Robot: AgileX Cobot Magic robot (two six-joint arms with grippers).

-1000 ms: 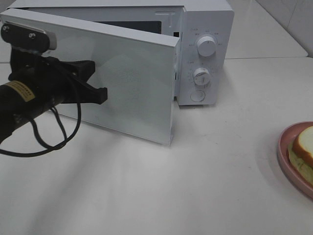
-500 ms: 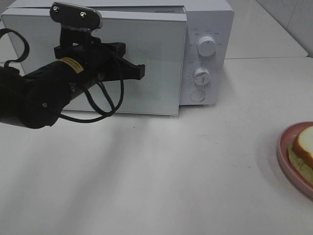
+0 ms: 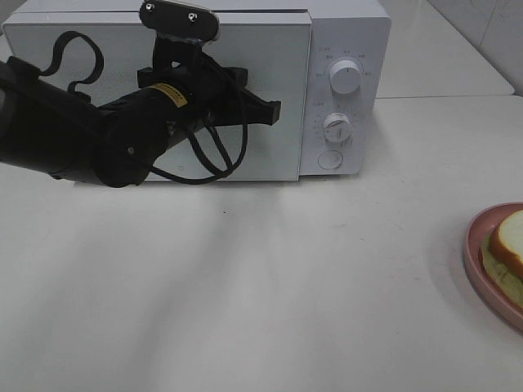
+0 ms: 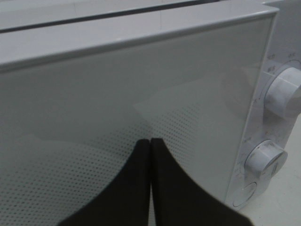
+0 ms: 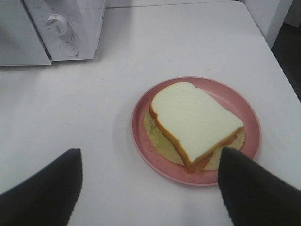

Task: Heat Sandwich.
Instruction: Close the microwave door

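Note:
The sandwich (image 5: 195, 120), white bread with a tan crust over a pale green filling, lies on a round pink plate (image 5: 141, 136) at the right edge of the table (image 3: 511, 245). My right gripper (image 5: 150, 151) hovers open above the plate's near side, one finger on either side, holding nothing. The white microwave (image 3: 343, 49) stands at the back with its door (image 3: 270, 155) slightly ajar. My left gripper (image 3: 276, 106) is shut and empty, its tips (image 4: 150, 141) touching the door's perforated window (image 4: 141, 94).
Two round knobs (image 3: 345, 78) (image 3: 336, 127) and a round button (image 3: 328, 160) sit on the microwave's right-hand panel. The left arm's black cable (image 3: 221, 159) loops in front of the door. White table surface (image 3: 270, 286) spreads between microwave and plate.
The microwave door has swung from partly open to nearly shut. My shut left gripper moved right and toward the microwave along with it. The plate and sandwich have not moved.

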